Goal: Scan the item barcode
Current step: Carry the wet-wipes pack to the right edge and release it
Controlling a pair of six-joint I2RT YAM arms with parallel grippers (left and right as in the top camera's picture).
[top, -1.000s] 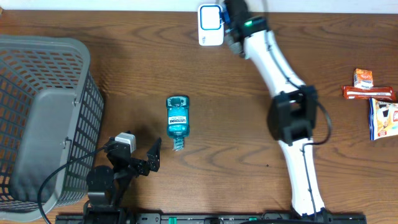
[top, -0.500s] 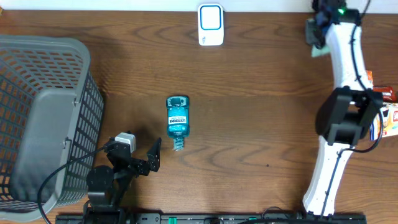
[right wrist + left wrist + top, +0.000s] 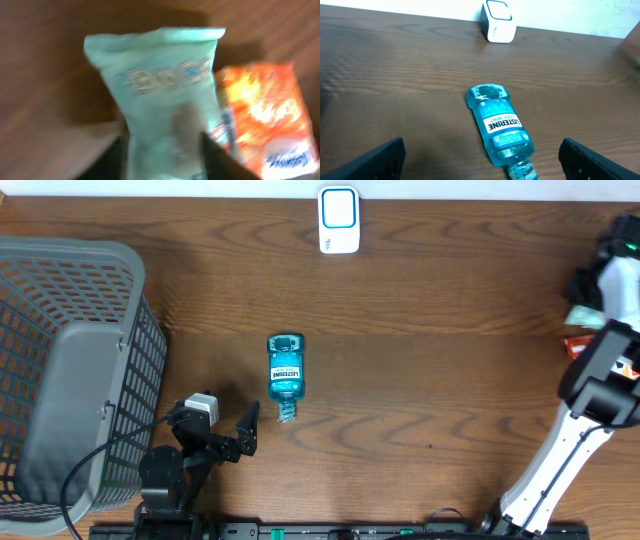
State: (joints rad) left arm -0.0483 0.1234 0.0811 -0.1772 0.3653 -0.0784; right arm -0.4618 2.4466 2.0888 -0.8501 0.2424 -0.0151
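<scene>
The white scanner with a blue window stands at the back centre and also shows in the left wrist view. At the far right edge my right gripper hangs over the snack pile. A mint-green packet lies between its fingers, which stand apart on either side of it; that view is blurred. A greenish bit of the packet shows from overhead. A blue Listerine bottle lies flat mid-table. My left gripper is open just short of the bottle's cap end.
A grey mesh basket fills the left side. Snack packs lie at the right edge: an orange bag beside the green packet and a red pack under the right arm.
My right arm has swung from the scanner to the far right edge, carrying the green packet. Its jaws have parted. The left arm and bottle have not moved.
</scene>
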